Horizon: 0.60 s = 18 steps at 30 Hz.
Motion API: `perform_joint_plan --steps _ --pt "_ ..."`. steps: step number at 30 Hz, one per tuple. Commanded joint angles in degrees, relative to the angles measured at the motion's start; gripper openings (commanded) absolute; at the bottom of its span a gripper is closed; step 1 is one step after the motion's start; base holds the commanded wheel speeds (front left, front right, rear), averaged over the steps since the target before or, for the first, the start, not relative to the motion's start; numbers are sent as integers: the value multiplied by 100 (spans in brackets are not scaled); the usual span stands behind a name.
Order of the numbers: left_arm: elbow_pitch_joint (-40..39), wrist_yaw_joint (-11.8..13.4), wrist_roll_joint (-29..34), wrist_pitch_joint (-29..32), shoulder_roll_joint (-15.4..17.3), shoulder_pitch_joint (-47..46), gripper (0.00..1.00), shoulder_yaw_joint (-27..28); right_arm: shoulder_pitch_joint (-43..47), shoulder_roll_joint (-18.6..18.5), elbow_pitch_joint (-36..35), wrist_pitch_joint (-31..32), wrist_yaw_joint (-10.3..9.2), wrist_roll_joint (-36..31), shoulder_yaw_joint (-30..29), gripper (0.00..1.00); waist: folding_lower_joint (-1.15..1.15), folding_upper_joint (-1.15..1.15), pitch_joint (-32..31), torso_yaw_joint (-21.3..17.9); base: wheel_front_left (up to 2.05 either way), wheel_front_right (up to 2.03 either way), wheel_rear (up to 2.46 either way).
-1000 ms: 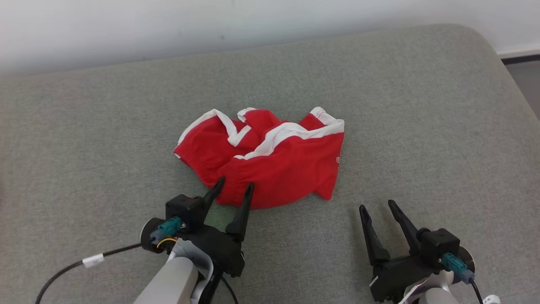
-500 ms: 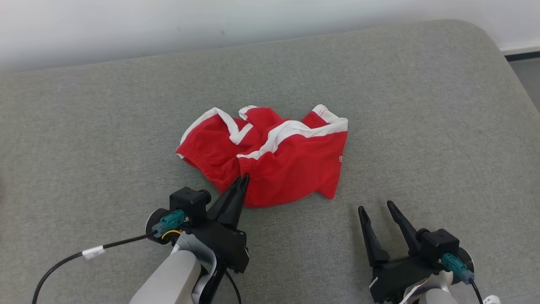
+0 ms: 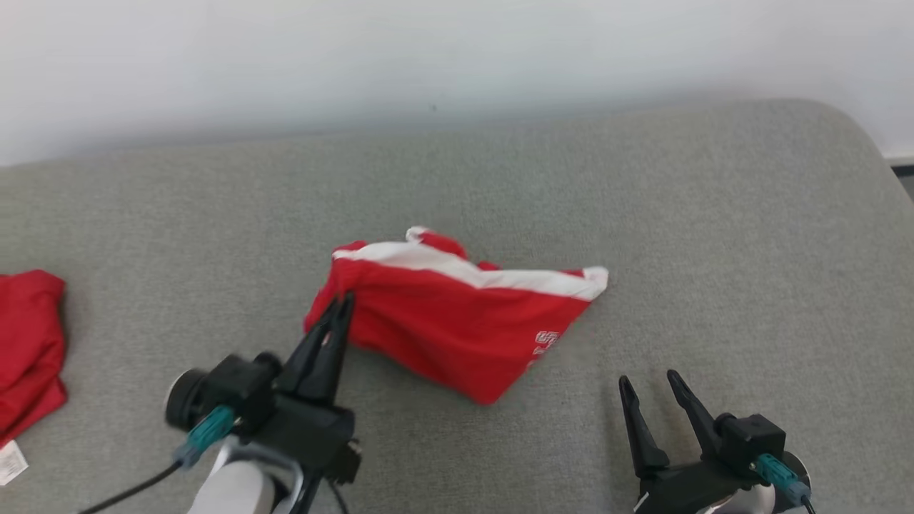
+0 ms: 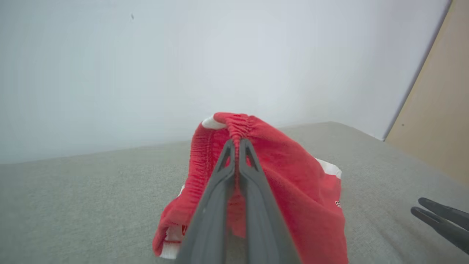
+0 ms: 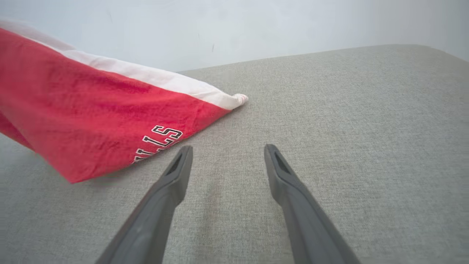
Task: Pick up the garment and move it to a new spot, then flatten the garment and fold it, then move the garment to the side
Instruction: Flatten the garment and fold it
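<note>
Red garment [image 3: 443,321] pinched tight in left gripper [image 3: 343,301] — right gripper [image 3: 648,378] jaws wide, holding nothing

Cushion [image 3: 714,214] lies open beyond the garment [image 3: 443,321]; red cloth [image 3: 28,343] crowds far left.

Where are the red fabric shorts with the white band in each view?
Head view: centre, red fabric shorts pinched by the shut left gripper.
Left wrist view: shorts centre, draped around that gripper's fingers.
Right wrist view: shorts upper left.
Shared landmark: open right gripper, right of the shorts.
</note>
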Motion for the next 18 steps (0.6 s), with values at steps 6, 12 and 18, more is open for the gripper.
perform_joint_plan --steps 6,12,18 --pt "-120 9 319 -20 118 794 0 550 140 80 18 1 -13 -79 -33 100 0 0 -332 198 0 0 0" --pt "292 10 660 -20 -90 1527 0 1322 178 -3 19 1 -13 -84 -52 100 0 0 -358 86 0 0 0" --pt "746 173 1111 -20 -381 1895 100 2058 208 -62 39 1 -13 -84 -86 100 0 0 -417 36 0 0 0"
